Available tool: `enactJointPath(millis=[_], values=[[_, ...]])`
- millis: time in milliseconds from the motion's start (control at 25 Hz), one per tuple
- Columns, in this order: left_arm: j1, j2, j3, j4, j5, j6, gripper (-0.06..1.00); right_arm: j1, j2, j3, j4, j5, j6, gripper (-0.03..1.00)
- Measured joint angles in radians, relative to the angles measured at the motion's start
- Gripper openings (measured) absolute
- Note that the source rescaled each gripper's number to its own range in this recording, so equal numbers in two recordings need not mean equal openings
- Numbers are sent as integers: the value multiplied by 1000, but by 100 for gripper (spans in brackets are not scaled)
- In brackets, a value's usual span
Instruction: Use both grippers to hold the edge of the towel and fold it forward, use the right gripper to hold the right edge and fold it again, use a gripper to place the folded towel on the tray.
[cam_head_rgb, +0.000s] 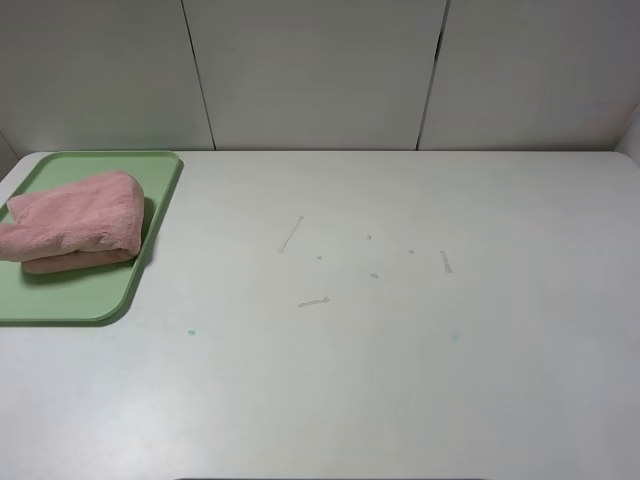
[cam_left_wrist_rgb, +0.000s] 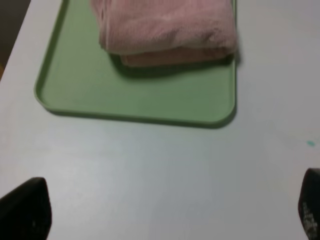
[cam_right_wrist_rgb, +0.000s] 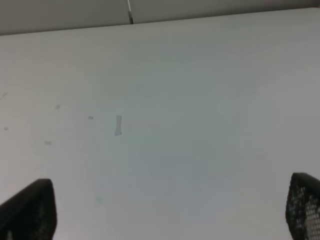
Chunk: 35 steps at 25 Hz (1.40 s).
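Pink plush towel (cam_head_rgb: 75, 220), folded into a thick bundle of layers, lies on the pale green flat plastic tray (cam_head_rgb: 70, 300) with rounded corners and low raised rim, at the far left of the white tabletop (cam_head_rgb: 400, 350). Towel lies across the middle of the tray, its right end close to the tray's right rim; the front third of the tray is bare green. A stitched hem shows along the lower layer in the left wrist view, towel (cam_left_wrist_rgb: 165, 30) folded over itself, tray (cam_left_wrist_rgb: 140, 100) under it.

Neither arm is visible from the high camera. Left gripper (cam_left_wrist_rgb: 165, 212) hovers over bare table just in front of the tray's near rim, black fingertips (cam_left_wrist_rgb: 25, 210) spread to the picture corners, jaws wide, nothing between them, not touching tray or towel. Right gripper (cam_right_wrist_rgb: 170, 210) is over the bare table well apart from the tray, black fingers (cam_right_wrist_rgb: 30, 210) likewise far apart, jaws wide and empty.

Tabletop has a few small grey scuff marks (cam_head_rgb: 313, 301) near the middle and tiny teal specks (cam_head_rgb: 191, 332). Pale wall panels (cam_head_rgb: 320, 70) behind the table
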Motion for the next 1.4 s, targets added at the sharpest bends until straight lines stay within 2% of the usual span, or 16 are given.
enactJointPath(millis=[240, 360, 600, 720, 840, 1080, 1400], values=[[-4, -152, 22, -25, 8, 22, 100, 0, 0, 0, 0, 0, 0, 100], [-49, -155, 22, -64, 9, 47, 100, 0, 0, 0, 0, 1, 0, 100], [-286, -158, 22, -75, 9, 59, 100, 0, 0, 0, 0, 1, 0, 100], [-353, -158, 22, -76, 9, 59, 100, 0, 0, 0, 0, 1, 0, 100], [-352, -158, 22, -76, 9, 59, 100, 0, 0, 0, 0, 1, 0, 100], [-301, -158, 22, -76, 9, 59, 100, 0, 0, 0, 0, 1, 0, 100], [-296, -158, 22, -76, 9, 59, 100, 0, 0, 0, 0, 0, 0, 100]])
